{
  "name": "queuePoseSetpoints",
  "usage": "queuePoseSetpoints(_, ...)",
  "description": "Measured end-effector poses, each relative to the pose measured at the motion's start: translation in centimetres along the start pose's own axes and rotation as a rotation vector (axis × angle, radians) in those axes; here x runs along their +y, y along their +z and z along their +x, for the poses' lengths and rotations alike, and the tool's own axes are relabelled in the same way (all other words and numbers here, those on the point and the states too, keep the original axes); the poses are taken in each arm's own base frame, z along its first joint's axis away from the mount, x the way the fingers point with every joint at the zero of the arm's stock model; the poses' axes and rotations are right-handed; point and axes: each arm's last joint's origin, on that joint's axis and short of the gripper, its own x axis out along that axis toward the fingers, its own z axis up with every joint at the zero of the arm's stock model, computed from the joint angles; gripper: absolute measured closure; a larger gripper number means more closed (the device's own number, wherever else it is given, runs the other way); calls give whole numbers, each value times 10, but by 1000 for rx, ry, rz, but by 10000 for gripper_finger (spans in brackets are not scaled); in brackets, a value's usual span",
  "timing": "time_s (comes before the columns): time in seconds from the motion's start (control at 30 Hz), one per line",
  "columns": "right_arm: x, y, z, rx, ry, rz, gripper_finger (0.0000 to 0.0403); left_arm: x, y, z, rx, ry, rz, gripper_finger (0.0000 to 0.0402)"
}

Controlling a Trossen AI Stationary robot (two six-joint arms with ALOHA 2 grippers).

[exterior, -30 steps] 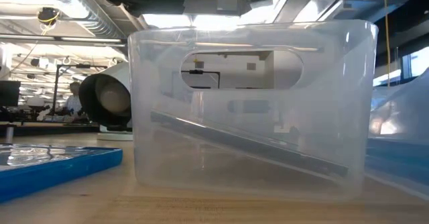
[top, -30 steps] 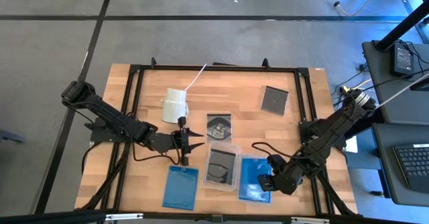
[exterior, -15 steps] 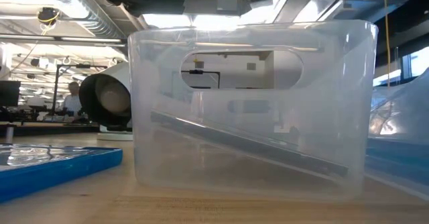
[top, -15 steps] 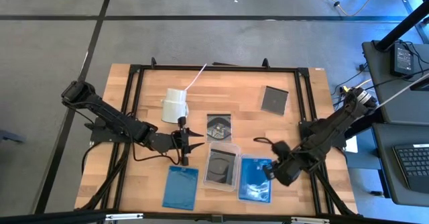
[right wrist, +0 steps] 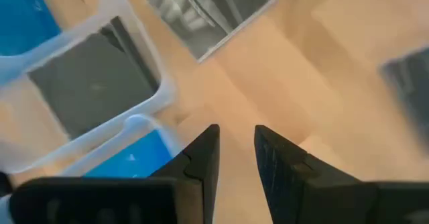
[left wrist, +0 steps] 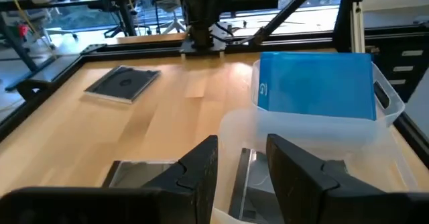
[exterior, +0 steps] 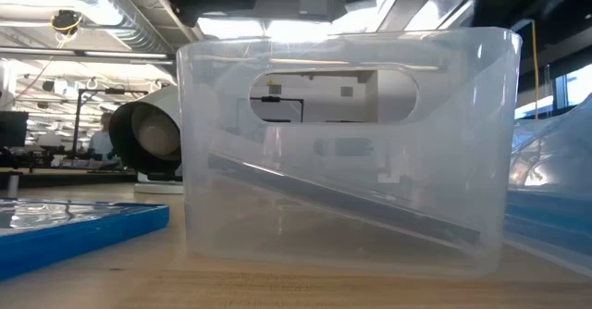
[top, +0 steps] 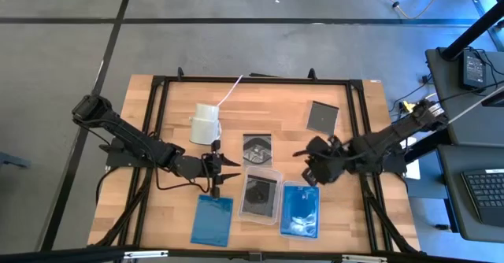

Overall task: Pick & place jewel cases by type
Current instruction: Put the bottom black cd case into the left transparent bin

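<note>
My left gripper (top: 228, 168) hovers open over the table, left of a clear tray (top: 275, 172) that holds a dark jewel case (top: 260, 194); in the low view that case (exterior: 342, 203) leans slanted inside the tray. My right gripper (top: 309, 165) is open, tipped down above bare wood beyond a second tray (top: 319, 190) with a blue jewel case (top: 301, 208) in it. Another blue case (top: 213, 220) lies flat at the front. A clear case (top: 257, 146) and a dark case (top: 323, 116) lie flat farther back. Neither gripper has anything between its fingers (left wrist: 201, 163) (right wrist: 201, 157).
A white cylindrical cup (top: 205, 123) with a cord lies on its side at the back left. A black metal frame (top: 252, 79) runs around the wooden table top. Bare wood shows between the clear case and the dark case and along the right side.
My right gripper has swung from the front right corner beside the blue case's tray toward the far edge and the table's middle, rising a little and rolling its wrist. The blue case stays in its tray. The other cases and trays have kept their places.
</note>
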Motion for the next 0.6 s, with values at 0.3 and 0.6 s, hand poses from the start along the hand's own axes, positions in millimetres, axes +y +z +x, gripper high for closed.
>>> queuePoseSetpoints(0.3,-33,60,30,5,77,-288,304,13,-4,6,48,68,-142,282)
queuePoseSetpoints(0.6,-71,89,80,-209,131,-563,304,44,-27,12,282,201,-241,294)
